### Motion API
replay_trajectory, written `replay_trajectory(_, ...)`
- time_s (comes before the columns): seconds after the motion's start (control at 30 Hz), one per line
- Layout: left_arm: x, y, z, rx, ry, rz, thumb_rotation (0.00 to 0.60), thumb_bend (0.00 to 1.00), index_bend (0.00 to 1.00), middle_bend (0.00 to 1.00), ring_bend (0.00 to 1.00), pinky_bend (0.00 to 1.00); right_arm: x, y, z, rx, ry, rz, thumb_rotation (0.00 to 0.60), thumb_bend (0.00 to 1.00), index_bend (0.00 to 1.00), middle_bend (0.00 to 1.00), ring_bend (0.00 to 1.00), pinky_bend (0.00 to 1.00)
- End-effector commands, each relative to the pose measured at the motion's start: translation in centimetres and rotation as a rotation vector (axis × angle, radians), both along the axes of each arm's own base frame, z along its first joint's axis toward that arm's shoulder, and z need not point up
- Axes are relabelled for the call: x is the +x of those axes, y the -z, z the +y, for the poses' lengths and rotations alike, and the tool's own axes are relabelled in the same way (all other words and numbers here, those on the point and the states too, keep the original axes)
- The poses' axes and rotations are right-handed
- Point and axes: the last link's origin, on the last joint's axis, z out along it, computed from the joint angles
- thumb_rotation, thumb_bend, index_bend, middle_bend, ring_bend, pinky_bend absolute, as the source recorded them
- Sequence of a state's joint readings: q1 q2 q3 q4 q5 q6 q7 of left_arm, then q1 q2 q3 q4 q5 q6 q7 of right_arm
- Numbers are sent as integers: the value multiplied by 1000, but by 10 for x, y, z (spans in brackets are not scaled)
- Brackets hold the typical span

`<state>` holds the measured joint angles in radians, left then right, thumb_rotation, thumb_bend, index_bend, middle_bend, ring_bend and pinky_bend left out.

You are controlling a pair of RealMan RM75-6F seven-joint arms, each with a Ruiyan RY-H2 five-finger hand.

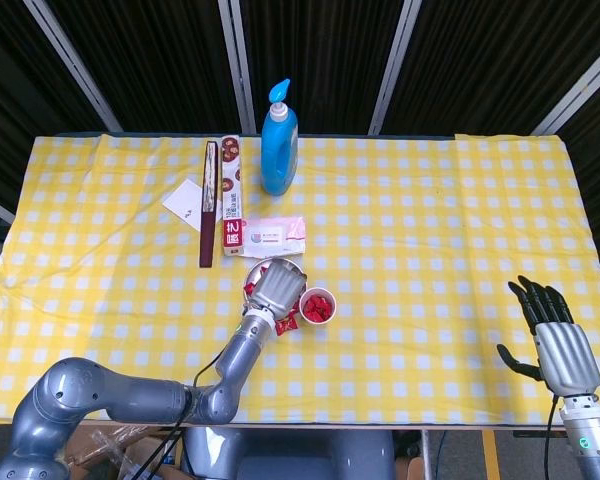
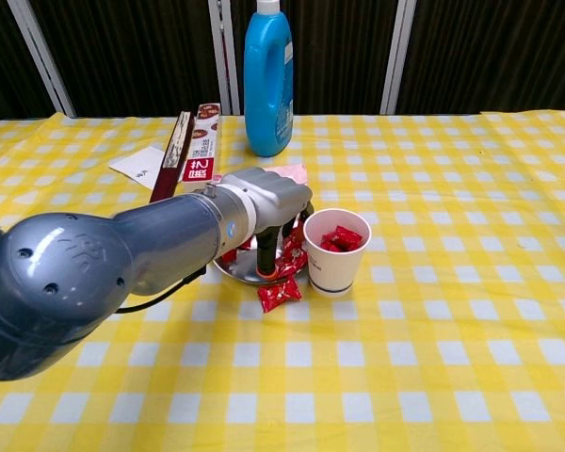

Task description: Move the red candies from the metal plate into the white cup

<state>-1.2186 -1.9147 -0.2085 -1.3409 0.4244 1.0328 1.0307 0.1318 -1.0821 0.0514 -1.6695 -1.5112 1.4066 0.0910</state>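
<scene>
Now left hand (image 2: 268, 200) over metal plate (image 2: 234, 272)

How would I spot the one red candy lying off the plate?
Find the tall blue bottle and come forward to the white paper cup. Left of its base, one red wrapped candy lies on the yellow checked cloth, outside the round metal plate.

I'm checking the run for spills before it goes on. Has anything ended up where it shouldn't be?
Yes: one red wrapped candy lies on the yellow checked tablecloth, just in front of the round metal plate and beside the white paper cup, in neither. The left hand is down over the plate.
</scene>
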Motion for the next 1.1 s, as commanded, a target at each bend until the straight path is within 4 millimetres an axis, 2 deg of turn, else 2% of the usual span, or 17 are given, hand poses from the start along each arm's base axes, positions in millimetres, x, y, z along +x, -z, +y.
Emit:
replay_trajectory(0.03, -2, 0, 0, 2, -4, 1, 600, 231, 426, 446, 860, 932, 0, 0, 0, 0, -1, 1, 600, 356, 0, 0, 0, 0)
replay_trajectory(0.17, -6, -3, 1, 13, -8, -1, 600, 302, 486, 548, 861, 932, 0, 1, 1, 1, -2, 3, 600, 356, 0, 0, 0, 0)
replay_trajectory(0.37, -9, -6, 1, 26, -6, -12, 600, 390, 551, 622, 864, 933, 0, 1, 1, 0, 0, 5, 600, 356, 0, 0, 0, 0)
replay_trajectory(0.77, -11, -22, 8, 63, -13, -37, 600, 404, 568, 640, 866, 933, 0, 1, 1, -1, 1, 4, 600, 356, 0, 0, 0, 0)
replay_trajectory(0.97, -5, -45, 15, 105, -7, -84, 600, 404, 568, 640, 866, 933, 0, 1, 1, 0, 0, 5, 600, 356, 0, 0, 0, 0)
replay_trajectory(1.1, 8, -62, 13, 114, 39, -111, 600, 404, 565, 637, 866, 933, 0, 1, 1, -1, 1, 8, 600, 356, 0, 0, 0, 0)
